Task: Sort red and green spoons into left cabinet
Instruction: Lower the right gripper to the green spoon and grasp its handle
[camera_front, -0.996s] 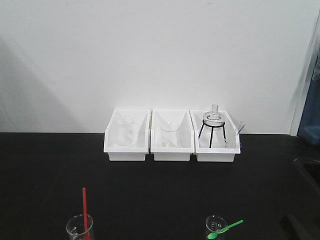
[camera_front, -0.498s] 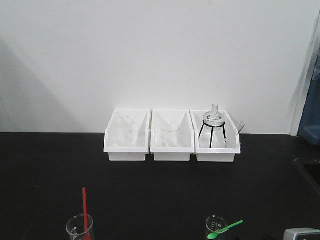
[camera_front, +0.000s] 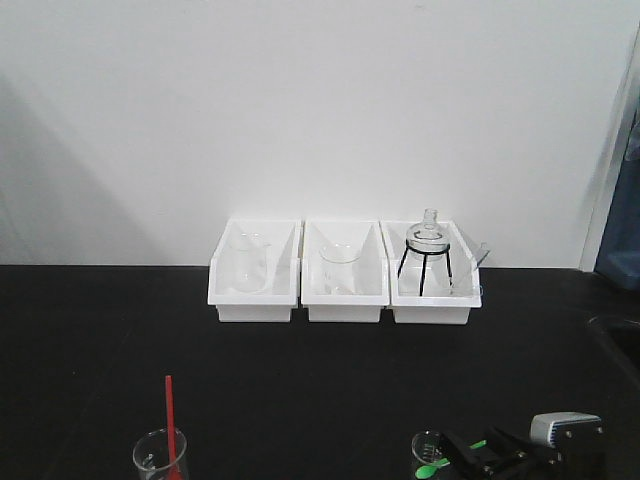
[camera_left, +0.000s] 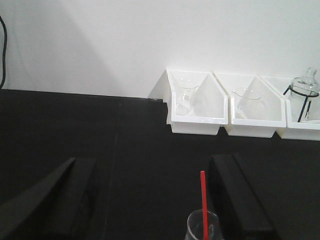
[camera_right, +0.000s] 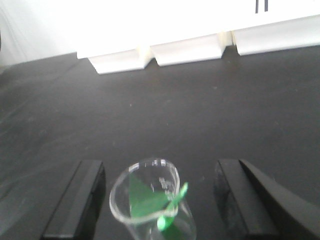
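**1. Hidden / cut off**
- Front view: L beaker (camera_front: 159, 455) is cut by the bottom edge, so only the rim & upper wall show. The red spoon (camera_front: 168, 408) stands in it, handle up and near vertical. Its bowl end is not visible.
- R beaker (camera_front: 430, 446) is also cut by the bottom edge. The green spoon (camera_front: 429, 467) shows as a green patch low at the glass plus a short bit of handle. The rest is covered by the dark fingers of the R gripper (camera_front: 472, 452).
- R wrist view is blurred. The spoon reads as a green shape inside the glass w/ a thin part crossing the rim to the right.

**2. Spoon vs. gripper**
- L gripper (camera_left: 150, 162): spread wide, holding nothing. The red spoon & beaker sit off-centre, close to the inner side of the right-hand finger (camera_left: 240, 195). Contact cannot be told.
- R gripper: spread wide, nothing clamped. The beaker w/ the green spoon sits between the fingers w/ a gap on both sides, nearer the left-hand finger (camera_right: 75, 200).

**3. Edges / room**
- Bare black surface (camera_front: 320, 365) lies between the beakers and the L bin (camera_front: 254, 308), mid bin (camera_front: 344, 308) & R bin (camera_front: 432, 311), which stand side by side at the wall (camera_front: 320, 110).
- All three bins hold glassware; the R bin has a flask (camera_front: 428, 240) on a wire stand.
- A dark recess (camera_front: 618, 335) at the surface's right edge is hard to make out.
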